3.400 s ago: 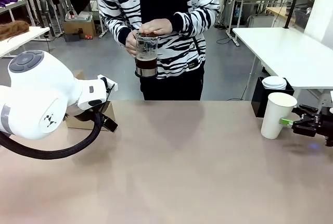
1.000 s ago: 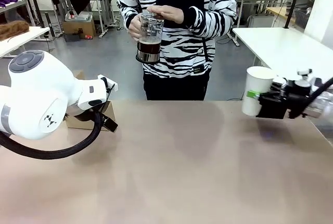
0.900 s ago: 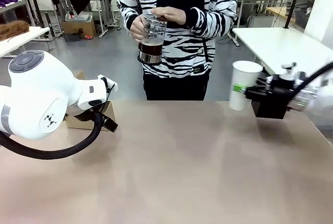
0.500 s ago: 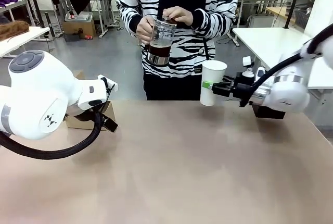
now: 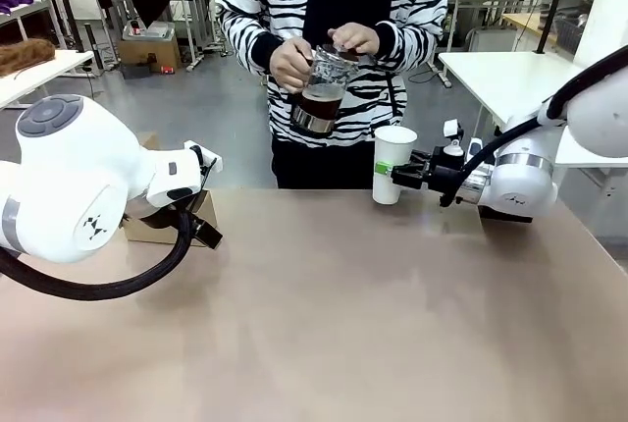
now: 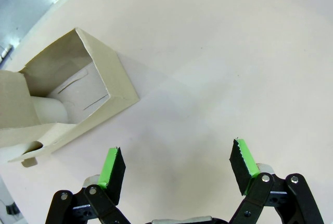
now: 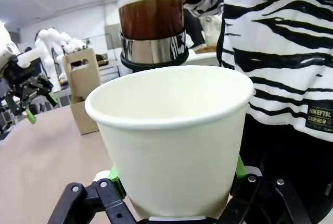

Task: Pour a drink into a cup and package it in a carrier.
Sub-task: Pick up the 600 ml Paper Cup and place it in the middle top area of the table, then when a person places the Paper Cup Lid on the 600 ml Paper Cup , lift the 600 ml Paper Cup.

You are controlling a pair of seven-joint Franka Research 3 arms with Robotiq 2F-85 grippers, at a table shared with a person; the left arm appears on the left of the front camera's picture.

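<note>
**White paper cup held up beside a jug of dark drink**

In the front view, the cup [image 5: 393,162] stands upright just right of centre, near the table's [image 5: 343,324] far edge. The right gripper [image 5: 391,171] reaches in from the right of the frame, and its green-padded fingers are closed against the cup's lower sides. In the right wrist view the cup [image 7: 174,140] is close at the centre, its inside white, with the right gripper [image 7: 174,174] clasping it from both sides.

Above and left of the cup, a person in a zebra-striped top tilts a clear glass jug [image 5: 322,103] with both hands [image 5: 291,64]. The dark brown drink [image 5: 321,106] sits in its lower half. The jug is near the cup but apart from it.

At the left of the frame the brown cardboard carrier [image 5: 132,231] lies on the table, partly hidden behind the left arm. In the left wrist view the left gripper [image 6: 177,161] hangs over the bare table, its fingers spread wide and gripping nothing, with the carrier [image 6: 62,104] at upper left.
</note>
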